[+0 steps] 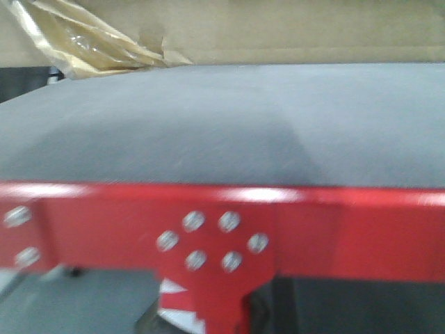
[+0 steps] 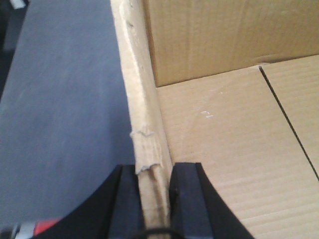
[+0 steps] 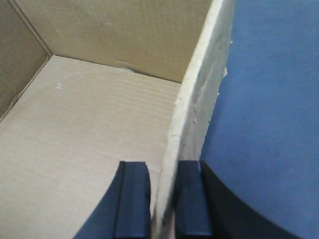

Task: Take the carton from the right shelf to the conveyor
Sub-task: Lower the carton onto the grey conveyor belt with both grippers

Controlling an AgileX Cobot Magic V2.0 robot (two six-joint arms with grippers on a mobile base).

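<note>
Both the left pincer [image 2: 153,172] and the right pincer [image 3: 163,169] squeezed thin walls of the carton [image 2: 224,149], which was held above the gray conveyor [image 1: 222,125]. We feared the frayed wall could bend and slip.

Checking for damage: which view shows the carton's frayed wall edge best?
Left wrist: the carton wall's frayed top edge runs up mid-frame, close and sharp. Right wrist shows a smoother wall edge. Front shows only a blurred outer side, far off.

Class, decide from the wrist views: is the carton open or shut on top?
Open: the carton shows its bare inside floor in both wrist views, with no flaps over it.
</note>
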